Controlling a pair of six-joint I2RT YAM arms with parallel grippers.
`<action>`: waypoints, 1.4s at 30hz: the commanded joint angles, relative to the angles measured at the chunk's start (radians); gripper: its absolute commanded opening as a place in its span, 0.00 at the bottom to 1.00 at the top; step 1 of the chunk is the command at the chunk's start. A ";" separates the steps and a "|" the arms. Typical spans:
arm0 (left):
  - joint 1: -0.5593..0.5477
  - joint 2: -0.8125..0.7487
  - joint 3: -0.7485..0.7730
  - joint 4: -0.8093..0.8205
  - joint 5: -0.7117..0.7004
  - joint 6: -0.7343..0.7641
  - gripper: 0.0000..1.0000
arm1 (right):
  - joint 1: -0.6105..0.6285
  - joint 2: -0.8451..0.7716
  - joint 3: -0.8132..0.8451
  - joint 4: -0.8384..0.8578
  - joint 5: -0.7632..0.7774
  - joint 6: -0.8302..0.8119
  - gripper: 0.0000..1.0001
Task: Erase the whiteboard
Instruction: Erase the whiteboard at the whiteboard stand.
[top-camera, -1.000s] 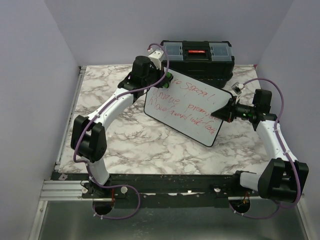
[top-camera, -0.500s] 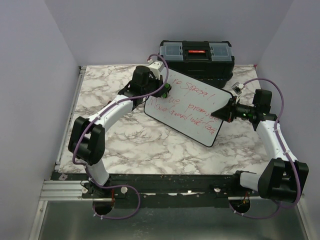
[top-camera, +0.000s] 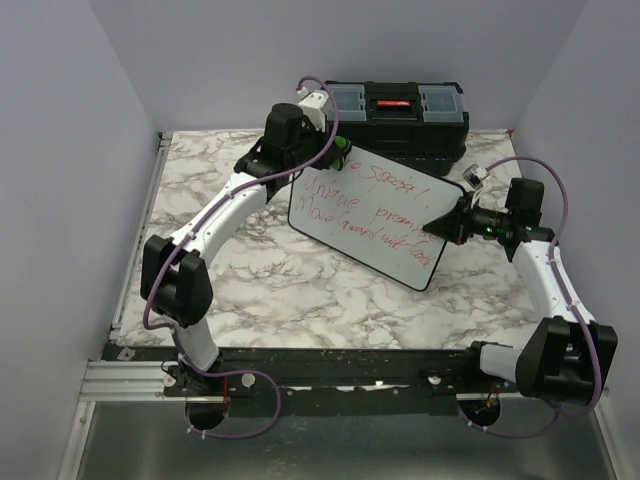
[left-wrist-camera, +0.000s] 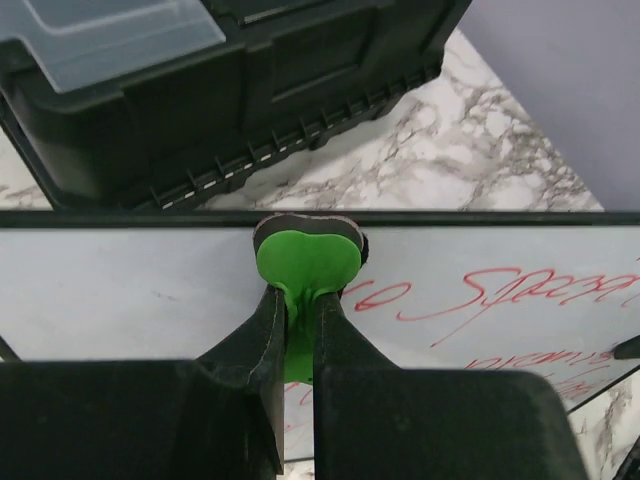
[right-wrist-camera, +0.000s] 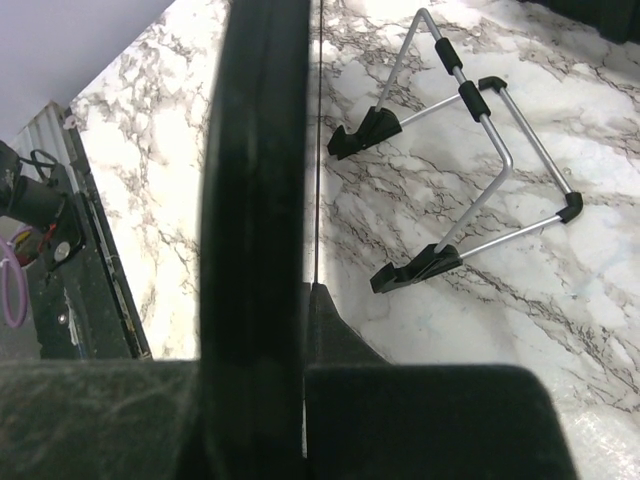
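Observation:
The whiteboard (top-camera: 372, 218) stands tilted in the middle of the table, several lines of red writing (top-camera: 385, 205) across it. My left gripper (top-camera: 330, 152) is shut on a green eraser (left-wrist-camera: 305, 262), which presses on the board's (left-wrist-camera: 130, 295) top edge near its far left corner, left of the red writing (left-wrist-camera: 500, 290). My right gripper (top-camera: 447, 224) is shut on the board's right edge. The right wrist view shows that edge (right-wrist-camera: 255, 180) end-on as a dark band in my right gripper (right-wrist-camera: 305, 300). The board's wire stand (right-wrist-camera: 470, 170) rests on the marble behind it.
A black toolbox (top-camera: 395, 110) with a red latch sits at the back of the table, just behind the board, and fills the top of the left wrist view as toolbox (left-wrist-camera: 230, 90). Purple walls close in the left, back and right sides.
My left gripper with the eraser swept down along the board's left part, then came back up to the far left corner. The right arm and the board have stayed put.

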 joint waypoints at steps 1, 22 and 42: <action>-0.005 0.029 0.065 0.032 -0.022 -0.030 0.00 | 0.025 -0.028 -0.003 0.003 -0.102 -0.064 0.01; 0.004 -0.041 -0.347 0.168 -0.002 -0.036 0.00 | 0.026 -0.028 -0.003 0.002 -0.104 -0.065 0.01; 0.006 0.002 -0.032 0.061 0.030 -0.039 0.00 | 0.025 -0.037 -0.001 0.000 -0.106 -0.064 0.01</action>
